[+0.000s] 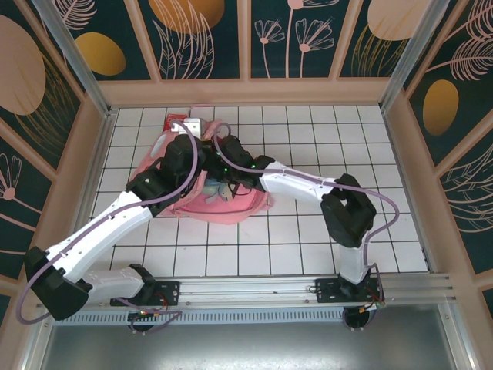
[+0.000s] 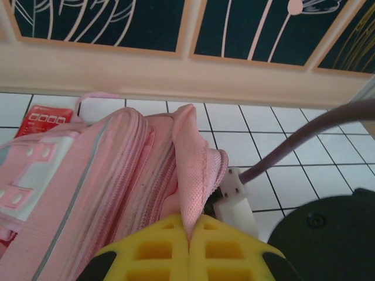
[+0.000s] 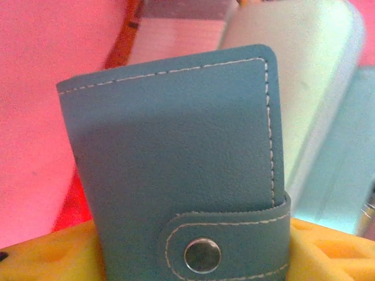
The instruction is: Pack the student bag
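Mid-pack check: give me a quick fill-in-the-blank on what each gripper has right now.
1. The left gripper pinches a fold of the ____ bag.
2. The right gripper holds a snap-fastened ____.
3. The wrist views show finger pads coloured ____.
Missing words: pink; wallet; yellow.

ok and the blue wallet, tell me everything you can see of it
The wallet is teal, leather-look, with pale stitching along its edges and a tab closed by a metal snap. It stands upright, folded shut, between the right gripper's yellow fingers; whether they grip it is unclear. Pink student bag fabric lies behind it, a pale rounded object to its right.
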